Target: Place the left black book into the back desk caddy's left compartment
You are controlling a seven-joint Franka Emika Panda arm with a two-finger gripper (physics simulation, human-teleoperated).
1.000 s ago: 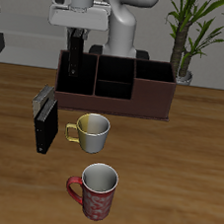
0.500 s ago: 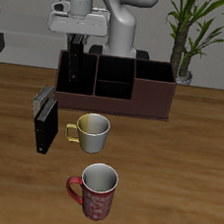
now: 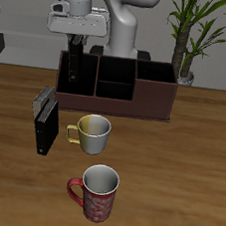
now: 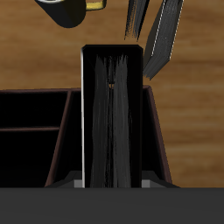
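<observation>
Black book [image 4: 112,114], thin and dark-covered, held upright between my fingers above the back desk caddy.

My two-finger gripper [image 3: 77,48] is closed on the book's upper end, and in the exterior view the book [image 3: 75,67] hangs straight down from it into the caddy's left compartment [image 3: 77,78], the black-walled end section. In the wrist view its lower end sits between the compartment's walls; I cannot tell whether it touches the floor. The long, low, reddish-brown caddy [image 3: 152,100] stands at the table's back. Nearer the front edge, a second black book [image 3: 46,125] stands on the wooden table [image 3: 177,183], beside a yellow-handled white mug [image 3: 91,132]; a red patterned mug [image 3: 97,192] stands nearer the front.
</observation>
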